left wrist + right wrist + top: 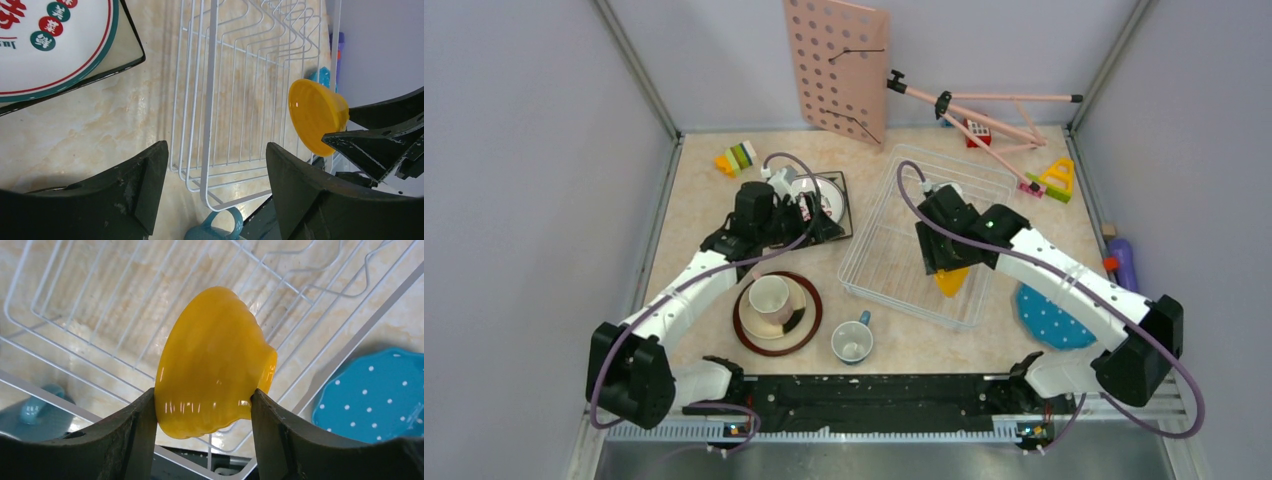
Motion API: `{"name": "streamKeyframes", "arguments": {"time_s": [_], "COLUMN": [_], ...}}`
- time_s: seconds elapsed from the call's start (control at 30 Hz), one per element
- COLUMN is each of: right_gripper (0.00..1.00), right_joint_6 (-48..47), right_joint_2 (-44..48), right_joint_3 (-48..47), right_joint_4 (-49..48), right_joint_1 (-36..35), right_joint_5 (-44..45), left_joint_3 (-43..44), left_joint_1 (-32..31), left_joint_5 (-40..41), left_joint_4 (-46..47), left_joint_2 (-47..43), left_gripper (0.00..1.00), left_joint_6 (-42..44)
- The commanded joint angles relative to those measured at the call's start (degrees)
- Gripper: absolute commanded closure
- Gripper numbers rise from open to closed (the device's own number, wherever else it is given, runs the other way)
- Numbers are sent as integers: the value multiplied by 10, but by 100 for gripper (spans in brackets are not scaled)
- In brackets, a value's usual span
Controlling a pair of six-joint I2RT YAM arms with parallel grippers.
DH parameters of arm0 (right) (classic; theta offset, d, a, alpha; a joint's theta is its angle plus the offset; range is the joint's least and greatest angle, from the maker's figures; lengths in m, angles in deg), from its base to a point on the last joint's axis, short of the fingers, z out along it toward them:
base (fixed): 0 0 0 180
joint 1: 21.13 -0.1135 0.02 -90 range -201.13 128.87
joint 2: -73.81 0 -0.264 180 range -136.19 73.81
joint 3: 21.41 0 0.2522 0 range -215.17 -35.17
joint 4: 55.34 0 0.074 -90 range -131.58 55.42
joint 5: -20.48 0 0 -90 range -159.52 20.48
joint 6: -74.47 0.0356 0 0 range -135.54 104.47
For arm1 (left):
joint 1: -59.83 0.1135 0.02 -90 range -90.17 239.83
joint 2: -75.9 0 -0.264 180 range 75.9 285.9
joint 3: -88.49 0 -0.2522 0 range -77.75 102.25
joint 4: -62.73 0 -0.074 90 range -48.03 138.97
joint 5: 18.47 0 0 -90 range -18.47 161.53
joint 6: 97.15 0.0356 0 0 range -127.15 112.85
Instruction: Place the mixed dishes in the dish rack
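Yellow bowl (212,365), glossy with a scalloped rim, no writing on it. It stands on edge with the mouth turned toward the left arm's side and the foot toward the right, so its axis runs roughly level. The right hand (202,402) clamps it between both fingers at its lower part. The bowl hangs over the near-right part of the dish rack (75,315), a white wire basket lying skewed on the marbled tabletop (714,200); I cannot tell whether it touches the wires.

The only lettering is on the white plate with characters (50,50): white characters in red and green round badges, and part of a large red character cut off at the frame edge. Too cropped to read. That plate lies on a dark-rimmed square plate (127,50).

The left hand (215,160) is spread wide and empty, above the tabletop beside the rack's left edge.

A blue-grey mug (852,342) stands near the rack's front corner. The blue polka-dot plate (1049,318) lies flat to the right of the rack.
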Motion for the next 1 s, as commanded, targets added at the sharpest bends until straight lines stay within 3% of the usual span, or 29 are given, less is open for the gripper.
{"name": "streamKeyframes", "arguments": {"time_s": [0.0, 0.43, 0.53, 0.73, 0.83, 0.97], "right_gripper": [100, 99, 83, 21, 8, 1], "right_joint_6": [23, 147, 166, 220, 222, 217], "right_joint_2": [-40, -140, -173, -219, -208, -166], "right_joint_3": [-42, -48, -51, -64, -61, -52], "right_joint_4": [57, 133, 133, 142, 122, 89], "right_joint_1": [-30, -101, -115, -147, -154, -154], "right_joint_5": [53, 160, 153, 158, 144, 125], "left_joint_3": [-20, -88, -111, -150, -162, -179], "left_joint_1": [-11, -34, -35, -35, -35, -35], "left_joint_5": [-9, -66, -92, -94, -92, -59], "left_joint_4": [40, 177, 229, 285, 303, 305], "left_joint_2": [17, 51, 50, 39, 37, 20], "left_gripper": [24, 30, 32, 34, 34, 34], "left_joint_6": [26, 48, 32, 6, -2, -2]}}
